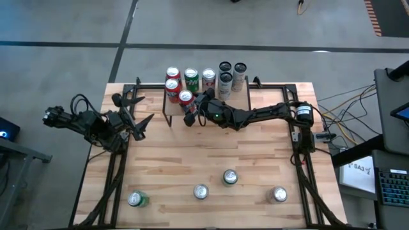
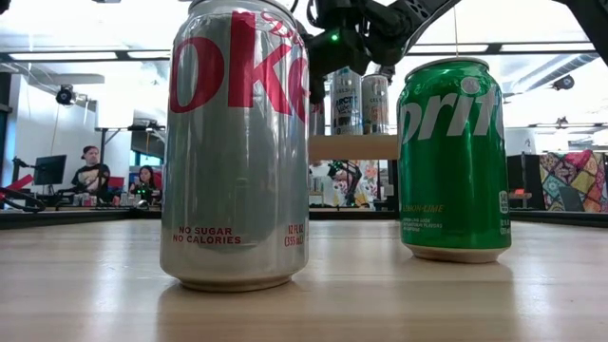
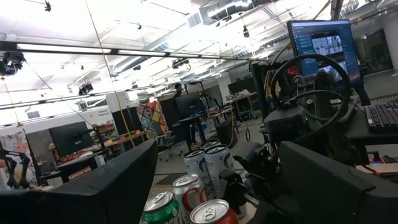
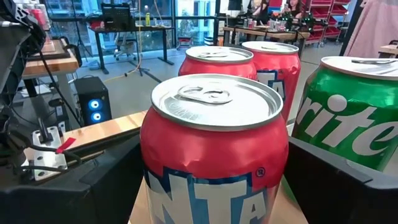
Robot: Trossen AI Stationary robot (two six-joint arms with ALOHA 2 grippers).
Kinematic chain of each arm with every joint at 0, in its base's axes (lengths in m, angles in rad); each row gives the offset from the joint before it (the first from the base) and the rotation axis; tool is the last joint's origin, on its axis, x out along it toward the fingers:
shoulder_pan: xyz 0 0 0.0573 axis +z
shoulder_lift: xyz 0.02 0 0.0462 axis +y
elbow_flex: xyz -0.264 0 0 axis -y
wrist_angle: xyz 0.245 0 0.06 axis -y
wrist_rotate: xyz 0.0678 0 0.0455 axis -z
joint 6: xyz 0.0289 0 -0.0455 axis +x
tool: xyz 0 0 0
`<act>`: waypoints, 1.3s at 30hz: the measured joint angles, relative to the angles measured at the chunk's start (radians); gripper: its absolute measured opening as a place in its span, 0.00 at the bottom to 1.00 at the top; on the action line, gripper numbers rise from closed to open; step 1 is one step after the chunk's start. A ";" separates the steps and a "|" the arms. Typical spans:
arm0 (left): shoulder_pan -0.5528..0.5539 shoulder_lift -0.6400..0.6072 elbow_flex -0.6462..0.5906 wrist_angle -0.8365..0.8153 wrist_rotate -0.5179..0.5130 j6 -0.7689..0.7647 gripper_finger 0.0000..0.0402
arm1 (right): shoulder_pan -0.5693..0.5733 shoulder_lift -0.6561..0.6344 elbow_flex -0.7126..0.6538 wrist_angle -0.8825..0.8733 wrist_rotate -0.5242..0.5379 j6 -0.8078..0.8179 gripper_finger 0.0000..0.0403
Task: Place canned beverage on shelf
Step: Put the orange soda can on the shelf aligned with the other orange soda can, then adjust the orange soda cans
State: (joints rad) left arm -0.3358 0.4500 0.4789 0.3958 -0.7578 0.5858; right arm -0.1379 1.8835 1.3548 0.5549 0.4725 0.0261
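A red can (image 4: 214, 149) stands upright on its base at the near left part of the shelf (image 1: 238, 101), a small light-wood board on black legs at the table's far middle. My right gripper (image 1: 193, 107) is open, level, and reaches in from the table's right. Its fingers (image 4: 93, 186) stand on either side of this can with no gap showing. Close behind it stand two more red cans (image 4: 273, 59) and a green can (image 4: 348, 118). My left gripper (image 1: 137, 116) waits open over the table's left edge, and its own view looks across at the shelf's cans (image 3: 208, 168).
Several more cans crowd the shelf's far side (image 1: 225, 73). On the tabletop near the front edge stand a green can (image 1: 136, 199), a silver can (image 1: 200, 191), another green can (image 1: 229, 177) and a silver can (image 1: 279, 194). People sit in the room beyond (image 2: 90, 171).
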 joint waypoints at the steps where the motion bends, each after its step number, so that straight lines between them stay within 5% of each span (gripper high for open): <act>1: 0.000 0.000 0.000 0.000 0.000 0.000 0.80 | 0.000 0.000 0.000 0.000 0.000 0.000 0.85; 26: 0.000 0.000 0.000 -0.005 0.000 0.000 0.80 | 0.029 -0.080 0.000 -0.016 -0.009 -0.037 0.85; 39: 0.000 0.000 0.000 -0.010 0.000 0.000 0.80 | 0.047 -0.226 0.000 -0.295 -0.009 -0.043 0.76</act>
State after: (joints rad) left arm -0.3357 0.4503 0.4793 0.3854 -0.7579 0.5854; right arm -0.0914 1.6571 1.3544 0.2597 0.4633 -0.0173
